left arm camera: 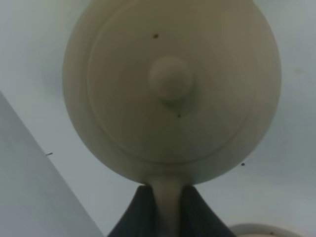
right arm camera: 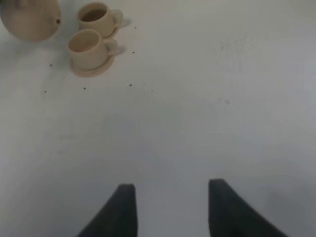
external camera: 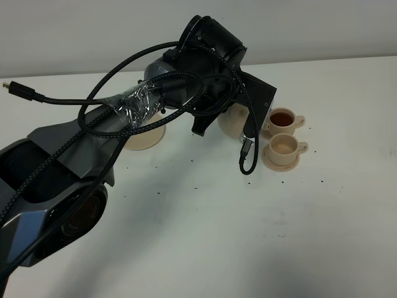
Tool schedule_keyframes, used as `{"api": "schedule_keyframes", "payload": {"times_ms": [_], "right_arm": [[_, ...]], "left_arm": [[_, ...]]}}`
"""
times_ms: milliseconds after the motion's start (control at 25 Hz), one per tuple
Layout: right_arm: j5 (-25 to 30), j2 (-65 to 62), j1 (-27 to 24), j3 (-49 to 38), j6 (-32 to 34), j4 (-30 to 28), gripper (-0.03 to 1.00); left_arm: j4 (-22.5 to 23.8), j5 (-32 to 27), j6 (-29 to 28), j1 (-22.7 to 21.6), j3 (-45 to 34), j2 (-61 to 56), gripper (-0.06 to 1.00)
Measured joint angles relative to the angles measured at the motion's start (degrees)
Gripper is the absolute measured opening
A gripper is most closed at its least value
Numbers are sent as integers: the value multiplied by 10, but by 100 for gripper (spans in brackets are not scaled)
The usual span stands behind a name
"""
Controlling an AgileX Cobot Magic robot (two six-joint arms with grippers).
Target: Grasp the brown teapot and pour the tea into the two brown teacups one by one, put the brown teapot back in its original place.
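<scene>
The left arm (external camera: pixel 68 167) fills the front of the high view, reaching across to the brown teapot (external camera: pixel 231 122) and hiding most of it. The left gripper (left arm camera: pixel 165 200) is clenched on the teapot's loop handle, and the pot sits level with its knobbed lid (left arm camera: pixel 170 78) up.

Just beside the teapot, on its spout side, the farther teacup (external camera: pixel 282 118) holds dark tea. The nearer teacup (external camera: pixel 283 146) looks pale inside and is probably unfilled, though the view is too soft to be sure.

The second pour seems the step in hand: bring the spout over the nearer cup's middle and tip slowly, since the lid may slide. The bare saucer (external camera: pixel 144 138) on the teapot's other side is likely its home.

Only the left wrist view shows the grip. Only the right wrist view shows the spout (right arm camera: pixel 57 20) facing the cups, and the right gripper (right arm camera: pixel 170 197) released, well apart from the teapot.
</scene>
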State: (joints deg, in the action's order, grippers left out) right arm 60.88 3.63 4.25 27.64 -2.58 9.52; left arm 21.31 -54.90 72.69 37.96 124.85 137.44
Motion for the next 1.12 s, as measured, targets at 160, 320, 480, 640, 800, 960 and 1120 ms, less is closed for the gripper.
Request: {"api": "schedule_keyframes", "payload": {"times_ms": [160, 320, 480, 640, 800, 960, 1120], "right_arm": [[0, 0, 0, 0, 0, 0, 35], [0, 0, 0, 0, 0, 0, 35], [0, 0, 0, 0, 1, 0, 35], [0, 0, 0, 0, 1, 0, 35], [0, 0, 0, 0, 1, 0, 35], [0, 0, 0, 0, 1, 0, 35], [0, 0, 0, 0, 0, 0, 35]], "left_arm": [[3, 1, 1, 0, 0, 0, 12], [4, 1, 2, 2, 0, 0, 12], [4, 4, 2, 10, 0, 0, 12], [8, 9, 2, 20, 0, 1, 12], [23, 11, 2, 28, 0, 1, 12], [41, 13, 2, 33, 0, 1, 12], [49, 15, 2, 38, 0, 1, 12]]}}
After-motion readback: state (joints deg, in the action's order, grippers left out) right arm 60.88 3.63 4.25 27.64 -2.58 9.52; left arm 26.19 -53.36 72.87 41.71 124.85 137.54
